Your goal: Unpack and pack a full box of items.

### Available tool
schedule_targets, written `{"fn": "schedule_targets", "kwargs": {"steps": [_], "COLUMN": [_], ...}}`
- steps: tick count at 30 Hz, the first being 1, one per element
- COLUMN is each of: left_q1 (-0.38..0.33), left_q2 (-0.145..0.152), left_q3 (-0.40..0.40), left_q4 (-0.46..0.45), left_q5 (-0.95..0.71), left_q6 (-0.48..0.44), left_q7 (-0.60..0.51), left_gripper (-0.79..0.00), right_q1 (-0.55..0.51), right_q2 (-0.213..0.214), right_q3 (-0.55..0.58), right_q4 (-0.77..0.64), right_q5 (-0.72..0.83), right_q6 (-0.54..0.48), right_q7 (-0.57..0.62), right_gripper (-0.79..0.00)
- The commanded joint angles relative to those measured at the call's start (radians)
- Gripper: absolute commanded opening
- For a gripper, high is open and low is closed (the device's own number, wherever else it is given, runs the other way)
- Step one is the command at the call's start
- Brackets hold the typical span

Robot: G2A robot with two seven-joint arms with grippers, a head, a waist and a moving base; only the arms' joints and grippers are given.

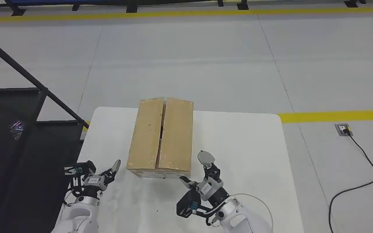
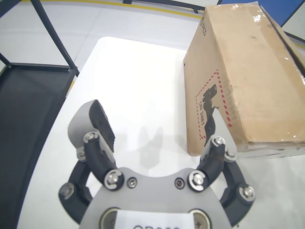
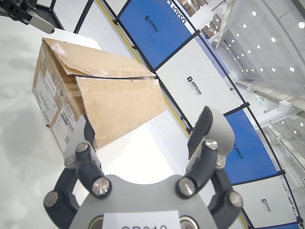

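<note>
Both jaws of my left gripper (image 2: 155, 113) stand spread and empty by the table's (image 1: 245, 145) near-left corner, just beside the box (image 1: 160, 137). It stands left of centre toward the far edge (flaps folded down, one slightly raised). My right gripper (image 3: 145, 117), likewise spread and empty, hangs by its near-right corner.

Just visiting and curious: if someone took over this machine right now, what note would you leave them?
Grippers: the left gripper is open and empty by the near left corner of the cardboard box; the right gripper is open and empty by its near right corner.
Box: on the white table, top flaps folded down, slightly ajar at the near end.
Done: nothing is out on the table.
Left: open flaps, take items out, repack.
</note>
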Motion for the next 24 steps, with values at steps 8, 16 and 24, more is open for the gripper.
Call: {"fn": "schedule_targets", "kwargs": {"steps": [8, 16, 24], "left_q1": [-0.034, -0.032, -0.029], "left_q2": [-0.013, -0.019, -0.022], "left_q3": [0.07, 0.096, 0.108], "left_q4": [0.03, 0.037, 0.026], "left_q5": [0.037, 0.068, 0.091], "left_q6": [0.046, 0.039, 0.025], "left_q7": [0.019, 0.03, 0.025], "left_gripper": [0.0, 0.0, 0.0], "right_q1": [0.0, 0.0, 0.0], "right_q2": [0.0, 0.0, 0.0], "right_q3": [0.0, 0.0, 0.0], "right_q4": [0.0, 0.0, 0.0], "right_q5": [0.0, 0.0, 0.0], "right_q6": [0.0, 0.0, 0.0], "right_q7": [0.0, 0.0, 0.0], "right_gripper": [0.0, 0.0, 0.0]}}
